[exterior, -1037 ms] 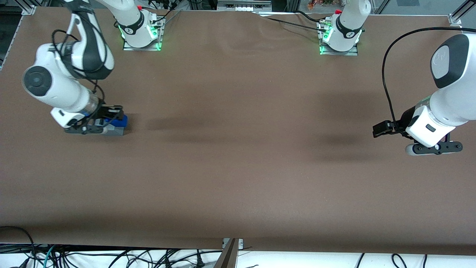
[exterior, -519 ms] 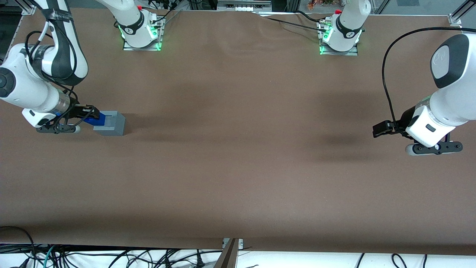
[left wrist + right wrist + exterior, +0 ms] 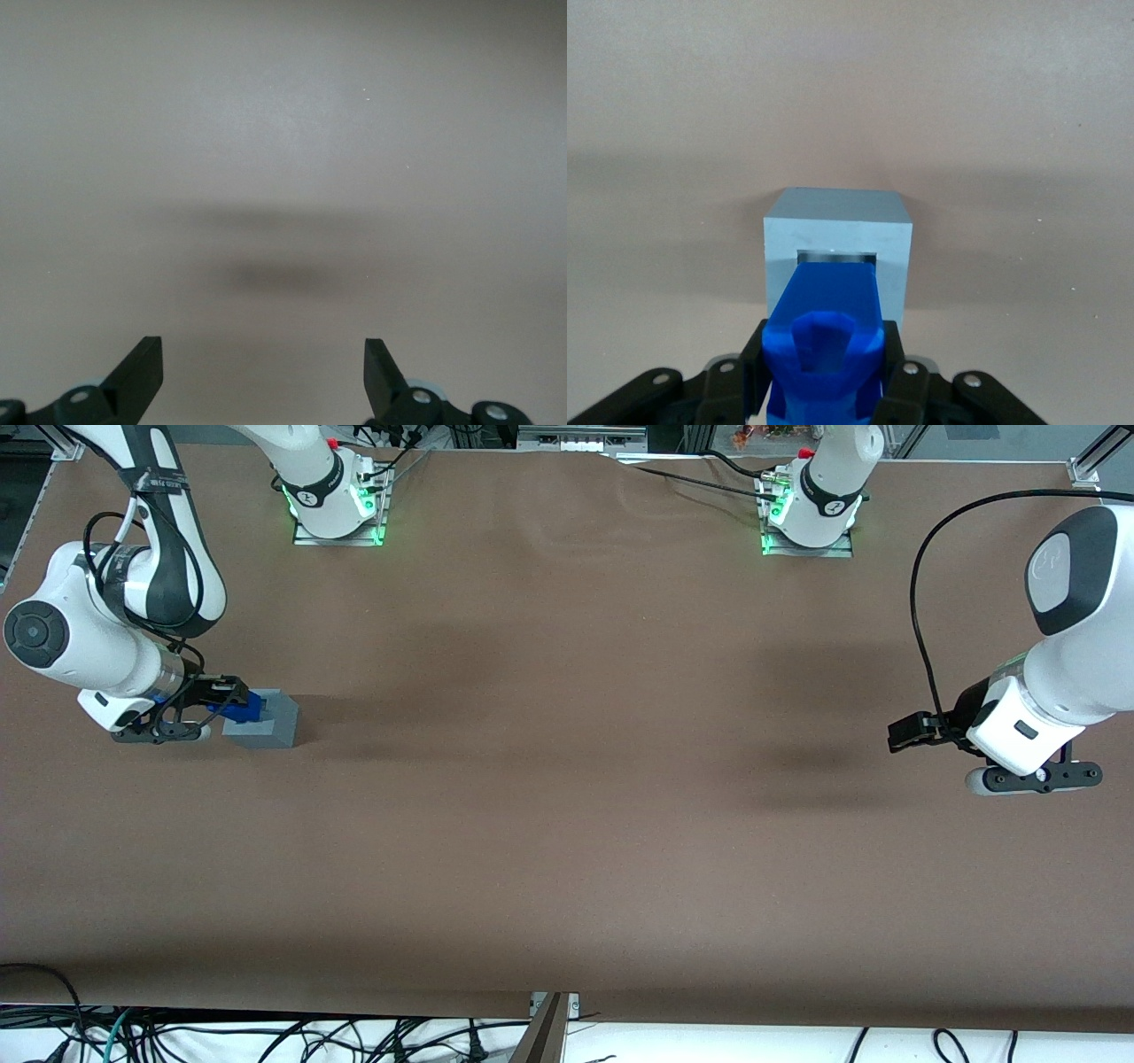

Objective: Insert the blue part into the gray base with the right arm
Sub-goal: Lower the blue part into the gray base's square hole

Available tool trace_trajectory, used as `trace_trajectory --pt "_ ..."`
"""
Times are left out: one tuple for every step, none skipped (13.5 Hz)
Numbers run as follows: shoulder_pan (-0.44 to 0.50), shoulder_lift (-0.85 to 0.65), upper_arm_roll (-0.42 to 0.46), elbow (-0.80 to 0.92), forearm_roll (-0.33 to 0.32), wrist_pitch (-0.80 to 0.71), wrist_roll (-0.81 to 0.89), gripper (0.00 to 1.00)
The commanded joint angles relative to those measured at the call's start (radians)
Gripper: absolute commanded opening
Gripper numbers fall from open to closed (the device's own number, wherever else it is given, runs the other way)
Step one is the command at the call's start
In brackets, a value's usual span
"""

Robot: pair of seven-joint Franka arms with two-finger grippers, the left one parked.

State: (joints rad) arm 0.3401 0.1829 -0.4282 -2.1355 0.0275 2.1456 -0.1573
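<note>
Wrist and front views show hand aligning blue part with gray base socket.

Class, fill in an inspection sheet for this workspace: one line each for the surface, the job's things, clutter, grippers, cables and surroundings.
Surface: brown table, bare apart from the job's things.
Job's things: gray base sits on the table toward the working arm's end; blue part is lined up with its socket, tip at the opening.
Clutter: nothing seen.
Grippers: right arm's gripper beside the base, shut on the blue part.
Cables: loose cables below the table's near edge.
Surroundings: arm mounts glowing green.
</note>
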Motion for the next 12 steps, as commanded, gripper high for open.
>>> trace_trajectory --pt "-0.004 -0.010 -0.003 -0.017 0.006 0.028 -0.022 0.25" --pt "-0.004 -0.010 -0.003 -0.027 0.006 0.033 -0.022 0.25" --pt "-0.004 -0.010 -0.003 -0.030 0.006 0.036 -0.022 0.25" --pt "-0.004 -0.010 -0.003 -0.032 0.006 0.036 -0.022 0.26" --pt "-0.004 -0.010 -0.003 -0.034 0.006 0.036 -0.022 0.26" --pt "-0.003 -0.010 -0.003 -0.037 0.006 0.037 -0.022 0.26" --pt "-0.004 -0.010 -0.003 -0.037 0.006 0.037 -0.022 0.26" --pt "-0.004 -0.008 -0.003 -0.037 0.006 0.037 -0.022 0.26" --pt "-0.004 -0.008 -0.003 -0.037 0.008 0.037 -0.022 0.26" --pt "-0.003 -0.010 -0.003 -0.037 0.009 0.037 -0.022 0.26" --pt "-0.003 -0.010 -0.003 -0.035 0.011 0.039 -0.022 0.26" --pt "-0.003 -0.010 -0.001 -0.035 0.012 0.042 -0.022 0.26"
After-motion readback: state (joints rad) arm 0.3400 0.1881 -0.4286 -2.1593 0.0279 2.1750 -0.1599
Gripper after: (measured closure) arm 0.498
